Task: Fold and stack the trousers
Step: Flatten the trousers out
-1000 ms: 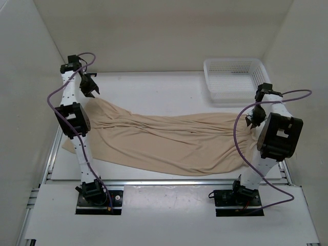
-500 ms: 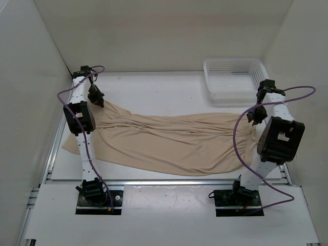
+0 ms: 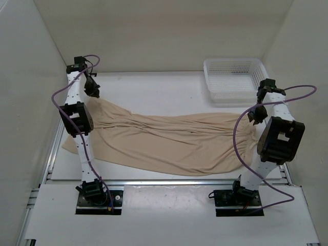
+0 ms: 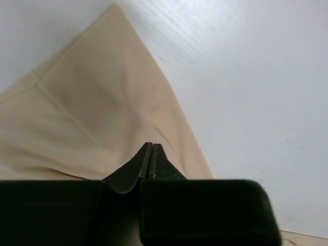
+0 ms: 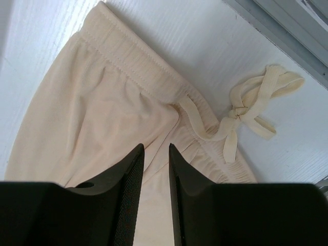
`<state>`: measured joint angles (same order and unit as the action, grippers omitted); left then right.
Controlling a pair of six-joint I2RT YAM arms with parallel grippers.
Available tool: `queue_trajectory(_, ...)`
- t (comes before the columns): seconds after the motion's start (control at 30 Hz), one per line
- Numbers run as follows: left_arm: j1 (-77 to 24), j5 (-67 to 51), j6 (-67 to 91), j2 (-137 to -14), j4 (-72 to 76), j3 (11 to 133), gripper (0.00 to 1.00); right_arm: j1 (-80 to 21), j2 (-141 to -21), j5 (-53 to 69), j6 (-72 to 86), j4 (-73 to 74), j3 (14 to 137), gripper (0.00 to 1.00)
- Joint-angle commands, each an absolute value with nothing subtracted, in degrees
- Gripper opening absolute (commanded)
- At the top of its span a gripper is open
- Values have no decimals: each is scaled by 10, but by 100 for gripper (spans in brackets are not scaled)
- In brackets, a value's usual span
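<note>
Trousers (image 3: 169, 141) flat beside upright left arm (image 3: 77, 119), left tool (image 4: 150, 151) closed above corner.

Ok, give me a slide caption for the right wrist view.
Right gripper over the waistband of the trousers, drawstring knotted on the table.

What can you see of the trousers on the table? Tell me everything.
The trousers are light beige, thin, soft and wrinkled, lying spread lengthwise across the white table. The gathered waistband with a knotted drawstring lies at the right end, under the right gripper, whose jaws stand apart. The leg ends lie at the left, where the shut left gripper sits over one corner.
</note>
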<state>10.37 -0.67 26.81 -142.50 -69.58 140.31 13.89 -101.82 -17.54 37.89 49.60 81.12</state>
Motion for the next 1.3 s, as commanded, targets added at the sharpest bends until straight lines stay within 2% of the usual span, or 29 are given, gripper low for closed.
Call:
queue_trajectory(0.0, 112, -21, 276, -1362, -671, 1437, 10, 141, -1006, -186, 372, 504, 849, 31)
queue_trajectory(0.17, 112, -46, 292, -1376, -659, 1451, 10, 141, -1033, -165, 377, 504, 872, 31)
queue_trajectory(0.3, 112, -52, 292, -1383, -651, 1437, 10, 141, -1072, -152, 372, 499, 897, 40)
queue_trajectory(0.43, 112, -39, 280, -1394, -657, 1416, 10, 141, -1110, -141, 367, 499, 918, 41)
queue_trajectory(0.47, 112, -32, 273, -1394, -657, 1410, 24, 141, -1118, -135, 367, 499, 926, 41)
queue_trajectory(0.6, 106, -26, 266, -1425, -671, 1412, 64, 141, -1158, -128, 361, 494, 940, 41)
queue_trajectory(0.67, 106, -26, 266, -1438, -671, 1419, 69, 141, -1170, -128, 361, 494, 956, 41)
queue_trajectory(1.2, 95, -4, 282, -1496, -671, 1434, 72, 141, -1275, -105, 383, 489, 1039, 41)
queue_trajectory(1.23, 95, -4, 282, -1502, -671, 1434, 71, 141, -1275, -105, 389, 489, 1039, 41)
queue_trajectory(1.27, 95, -4, 282, -1502, -671, 1429, 62, 141, -1283, -105, 389, 489, 1039, 41)
